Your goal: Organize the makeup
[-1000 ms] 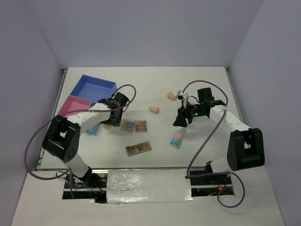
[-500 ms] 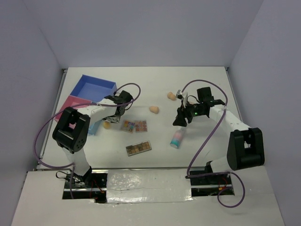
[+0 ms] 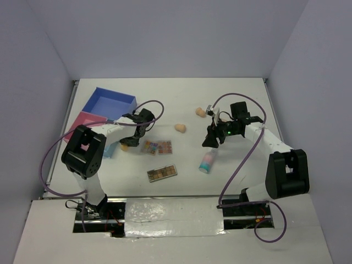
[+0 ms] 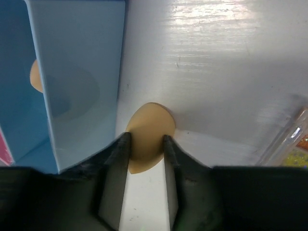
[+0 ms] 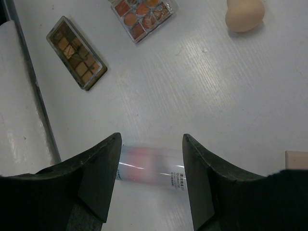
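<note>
Beside tray wall [image 4: 77,72], peach sponge [image 4: 147,130] is pinched by left fingers [image 4: 113,183], likely for binning; right fingers [image 5: 96,178] held wide above tube [image 5: 149,166].

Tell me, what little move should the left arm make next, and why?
Probably lift straight up. The left gripper has a finger on each side of the peach sponge and seems to press it. The sponge lies on the table right against the wall of the tray. Rising first would clear that wall; another sponge already lies in the compartment beyond.
</note>
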